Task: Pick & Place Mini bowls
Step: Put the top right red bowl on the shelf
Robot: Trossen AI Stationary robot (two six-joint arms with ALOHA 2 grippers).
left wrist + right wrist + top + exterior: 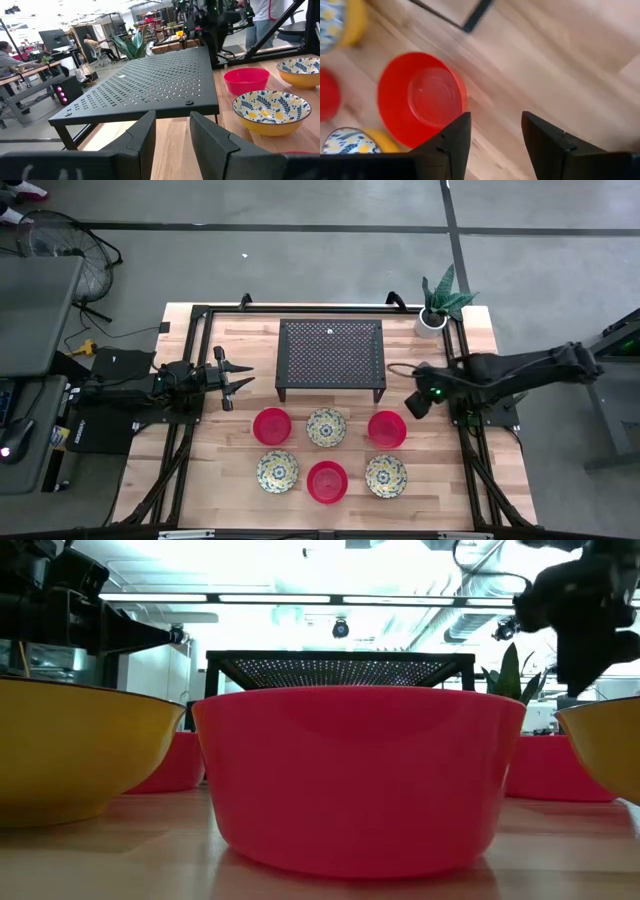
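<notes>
- Six bowls sit on the worktop (230, 470) in two rows before the rack (330, 355).
- Right gripper (416, 402) hovers just beside the right red bowl (387, 429), fingers released, empty: the approach step.
- Next: centre over the rim, drop, clench.
- Left gripper (232, 383) waits by the rack, fingers apart.

Light: bright, even, from ceiling strips (330, 598) | Blur: right wrist view smeared; red bowl (355, 775) soft up close | Shadows: faint on counter (230, 480)
</notes>
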